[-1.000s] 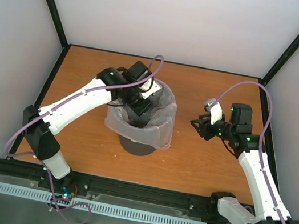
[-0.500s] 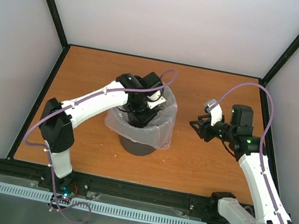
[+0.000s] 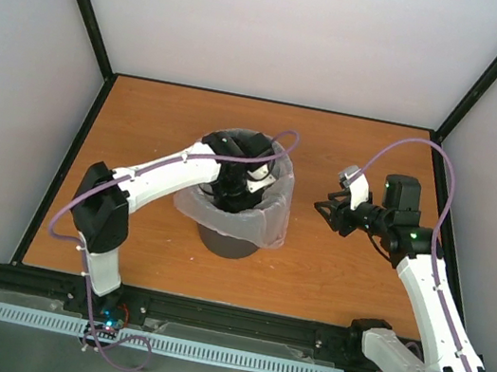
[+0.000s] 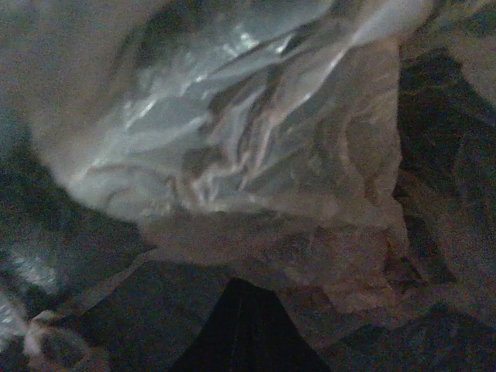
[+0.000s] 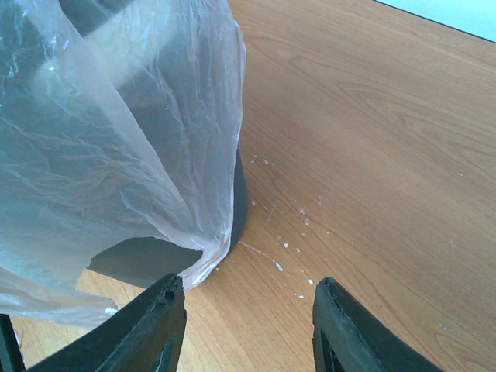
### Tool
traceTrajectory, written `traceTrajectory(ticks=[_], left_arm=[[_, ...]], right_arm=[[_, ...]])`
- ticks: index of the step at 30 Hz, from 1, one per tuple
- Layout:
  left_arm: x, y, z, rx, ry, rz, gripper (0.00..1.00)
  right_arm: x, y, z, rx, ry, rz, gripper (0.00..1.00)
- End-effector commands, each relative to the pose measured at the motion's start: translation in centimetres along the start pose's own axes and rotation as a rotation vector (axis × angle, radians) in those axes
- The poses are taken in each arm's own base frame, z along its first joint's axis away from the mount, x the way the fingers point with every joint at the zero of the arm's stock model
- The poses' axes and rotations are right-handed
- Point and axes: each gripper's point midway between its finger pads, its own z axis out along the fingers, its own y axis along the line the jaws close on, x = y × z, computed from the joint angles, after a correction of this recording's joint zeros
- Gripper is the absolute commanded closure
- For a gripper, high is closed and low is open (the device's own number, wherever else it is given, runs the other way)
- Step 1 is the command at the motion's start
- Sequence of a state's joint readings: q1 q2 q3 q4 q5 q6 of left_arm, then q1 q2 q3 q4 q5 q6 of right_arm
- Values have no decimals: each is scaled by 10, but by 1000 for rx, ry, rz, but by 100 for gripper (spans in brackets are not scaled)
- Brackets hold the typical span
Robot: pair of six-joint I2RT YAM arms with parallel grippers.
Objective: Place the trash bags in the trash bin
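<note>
1. The bin stands upright near the middle of the tabletop; the bag sits in its mouth, folded out over the rim and hanging down the outside as a pale, crinkled skirt; only the bin's dark base shows below it.
2. The left arm reaches over the rim from the left; the left end effector is down inside the bag-lined opening; seen from its wrist, its fingers meet in one dark wedge, pressed together, with crumpled film filling everything ahead; I cannot tell whether any film is pinched between them.
3. The right end effector hovers to the right of the bin, apart from it and pointing toward it; its two fingers stand apart with nothing between them.
4. A few white specks dot the wood just beside the bin's foot.
</note>
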State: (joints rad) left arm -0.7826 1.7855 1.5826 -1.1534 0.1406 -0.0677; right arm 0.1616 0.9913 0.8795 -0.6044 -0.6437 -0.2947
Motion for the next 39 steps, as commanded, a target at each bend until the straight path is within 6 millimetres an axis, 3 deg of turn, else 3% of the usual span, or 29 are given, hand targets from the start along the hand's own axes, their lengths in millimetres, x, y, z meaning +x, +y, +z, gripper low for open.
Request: traceTrajectory(ticks=[1, 11, 20, 24, 33, 39], left_arm=[[6, -12, 10, 18, 42, 16, 99], [19, -20, 21, 44, 72, 17, 99], [9, -16, -23, -9, -42, -29, 95], [12, -10, -30, -46, -44, -38, 95], [27, -7, 6, -39, 60, -45, 96], [29, -18, 25, 36, 83, -19, 96]], right_arm=[[-4, 2, -3, 3, -23, -24, 54], [-3, 0, -3, 15, -20, -25, 54], [-3, 0, -2, 13, -18, -21, 54], [-4, 0, -3, 14, -21, -23, 54], [-4, 1, -4, 14, -24, -27, 53], [-4, 2, -4, 8, -25, -27, 53]])
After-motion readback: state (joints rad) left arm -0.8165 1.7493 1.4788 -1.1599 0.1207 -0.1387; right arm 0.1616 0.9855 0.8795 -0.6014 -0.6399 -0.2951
